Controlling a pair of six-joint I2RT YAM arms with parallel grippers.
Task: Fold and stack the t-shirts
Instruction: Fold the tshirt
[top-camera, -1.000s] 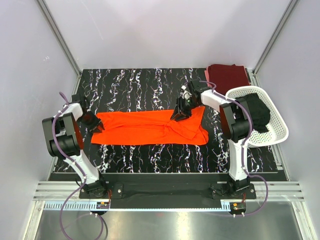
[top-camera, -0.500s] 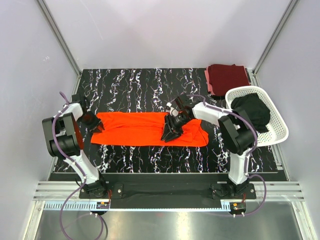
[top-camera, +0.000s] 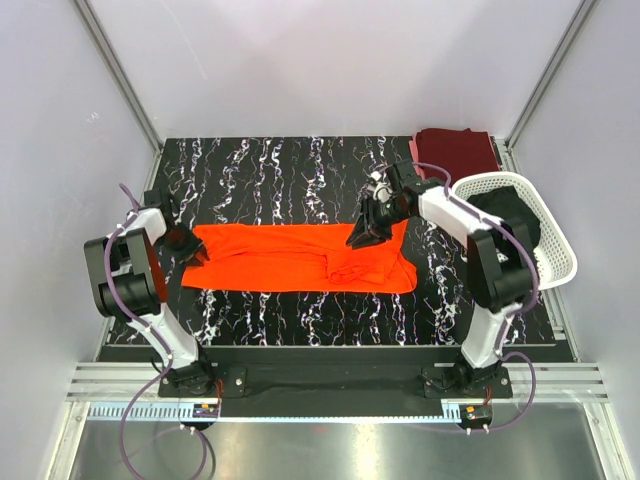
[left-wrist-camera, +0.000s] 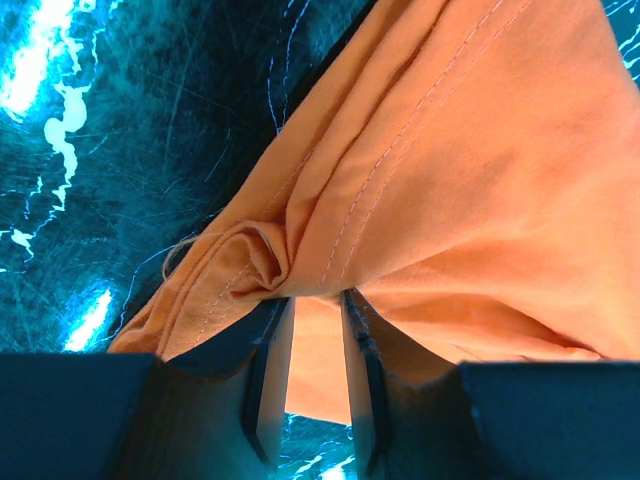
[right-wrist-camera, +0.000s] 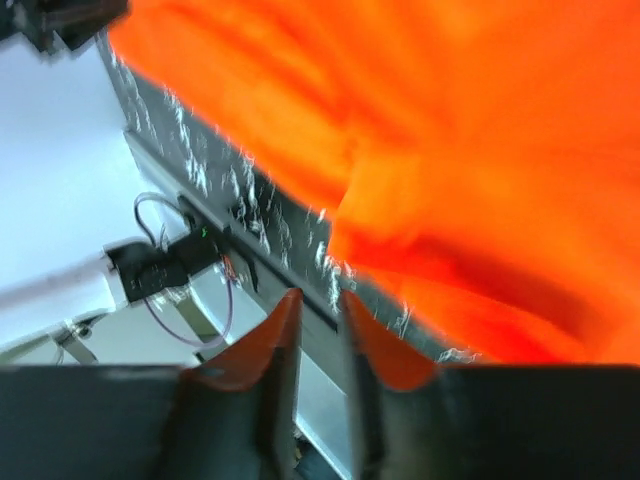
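Observation:
The orange t-shirt (top-camera: 290, 258) lies in a long band across the middle of the black marbled table. My left gripper (top-camera: 192, 251) sits at its left end. In the left wrist view the hem (left-wrist-camera: 260, 255) bunches at the narrow-set fingertips of that gripper (left-wrist-camera: 310, 300), which is part open at the cloth. My right gripper (top-camera: 360, 238) hovers over the far edge of the shirt's rumpled right part. Its fingers (right-wrist-camera: 317, 300) stand a little apart with nothing between them, and the orange cloth (right-wrist-camera: 450, 130) lies beyond. A folded maroon t-shirt (top-camera: 455, 155) sits at the back right corner. The black t-shirt (top-camera: 510, 225) lies in the basket.
The white perforated basket (top-camera: 560, 265) stands at the right edge of the table, beside the right arm. Grey walls close in the table on three sides. The arm bases and a rail run along the near edge (top-camera: 320, 375).
My right gripper swept toward the near side over the shirt's right part, then came back to its far edge. The right end's folds have shifted. The left gripper has stayed put.

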